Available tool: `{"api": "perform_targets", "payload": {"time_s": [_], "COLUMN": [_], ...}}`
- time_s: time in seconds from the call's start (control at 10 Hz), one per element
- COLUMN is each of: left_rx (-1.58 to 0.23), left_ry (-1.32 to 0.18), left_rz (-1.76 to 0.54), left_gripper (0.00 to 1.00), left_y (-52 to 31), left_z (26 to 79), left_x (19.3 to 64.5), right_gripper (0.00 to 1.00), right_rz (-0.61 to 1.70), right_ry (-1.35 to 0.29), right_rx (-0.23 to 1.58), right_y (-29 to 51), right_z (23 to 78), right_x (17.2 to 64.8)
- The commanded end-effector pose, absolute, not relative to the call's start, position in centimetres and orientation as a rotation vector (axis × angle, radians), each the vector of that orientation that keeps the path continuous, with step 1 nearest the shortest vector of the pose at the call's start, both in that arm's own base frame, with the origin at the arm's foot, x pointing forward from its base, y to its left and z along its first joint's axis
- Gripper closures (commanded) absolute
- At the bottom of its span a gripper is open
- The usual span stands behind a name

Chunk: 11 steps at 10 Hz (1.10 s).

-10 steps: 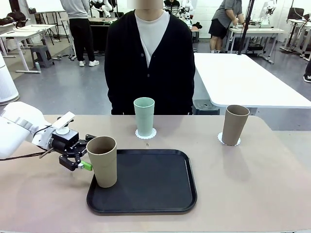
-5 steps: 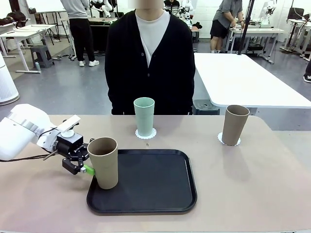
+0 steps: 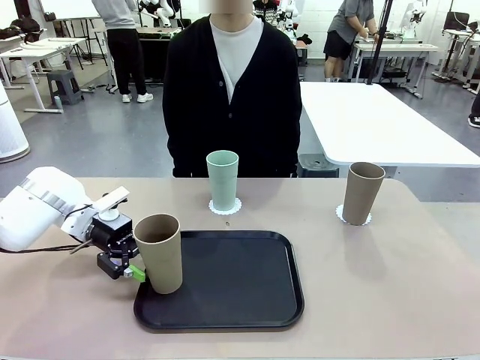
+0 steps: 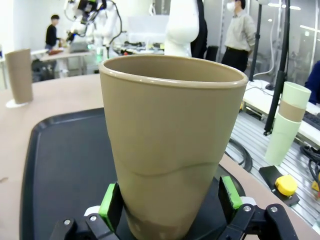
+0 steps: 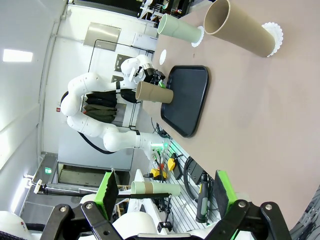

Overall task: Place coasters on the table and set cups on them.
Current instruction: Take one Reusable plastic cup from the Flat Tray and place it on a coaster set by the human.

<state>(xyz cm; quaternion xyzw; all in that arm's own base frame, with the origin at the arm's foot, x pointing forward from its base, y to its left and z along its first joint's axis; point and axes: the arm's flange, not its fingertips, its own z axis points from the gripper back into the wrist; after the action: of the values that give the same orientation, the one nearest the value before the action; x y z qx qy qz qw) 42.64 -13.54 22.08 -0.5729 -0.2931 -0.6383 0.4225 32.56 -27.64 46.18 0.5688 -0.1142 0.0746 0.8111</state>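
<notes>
My left pincer (image 3: 133,264) stands released, its pads either side of the brown cup (image 3: 160,252) at the middle of the left edge of the tray (image 3: 247,289) (the other two cups already sit on coasters along the desk's far edge), so next I must clench and lift it.

Robotics lab, white work tables (image 3: 375,120), grey floor, other people (image 3: 124,37) at benches behind
</notes>
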Motion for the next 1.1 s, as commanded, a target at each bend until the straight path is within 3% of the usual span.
{"api": "perform_targets", "payload": {"time_s": [0.0,0.5,0.6,0.7,0.8,0.9,1.0], "left_rx": [-1.46,-1.46,-1.458,-1.463,-1.466,-1.467,-1.467], "left_ry": [-0.727,-0.734,-0.75,-0.745,-0.749,-0.753,-0.751], "left_rz": [-1.643,-1.662,-1.677,-1.681,-1.684,-1.686,-1.684], "left_gripper": [0.0,0.0,0.07,0.57,0.65,1.0,1.0], "left_y": [-14.3,-15.6,-15.8,-15.6,-15.6,-15.5,-15.5], "left_z": [21.9,21.2,21.2,21.2,21.2,21.3,21.4], "left_x": [42.8,42.8,42.8,42.9,42.8,42.8,42.8], "right_gripper": [0.0,0.0,0.0,0.0,0.0,0.0,0.0], "right_rz": [0.164,0.164,0.164,0.164,0.164,0.164,0.164], "right_ry": [-0.235,-0.235,-0.235,-0.235,-0.235,-0.235,-0.235], "right_rx": [1.208,1.208,1.208,1.208,1.208,1.208,1.208], "right_y": [-27.7,-27.7,-27.7,-27.7,-27.7,-27.7,-27.7], "right_z": [46.2,46.2,46.2,46.2,46.2,46.2,46.2], "right_x": [32.4,32.4,32.4,32.4,32.4,32.4,32.4]}}
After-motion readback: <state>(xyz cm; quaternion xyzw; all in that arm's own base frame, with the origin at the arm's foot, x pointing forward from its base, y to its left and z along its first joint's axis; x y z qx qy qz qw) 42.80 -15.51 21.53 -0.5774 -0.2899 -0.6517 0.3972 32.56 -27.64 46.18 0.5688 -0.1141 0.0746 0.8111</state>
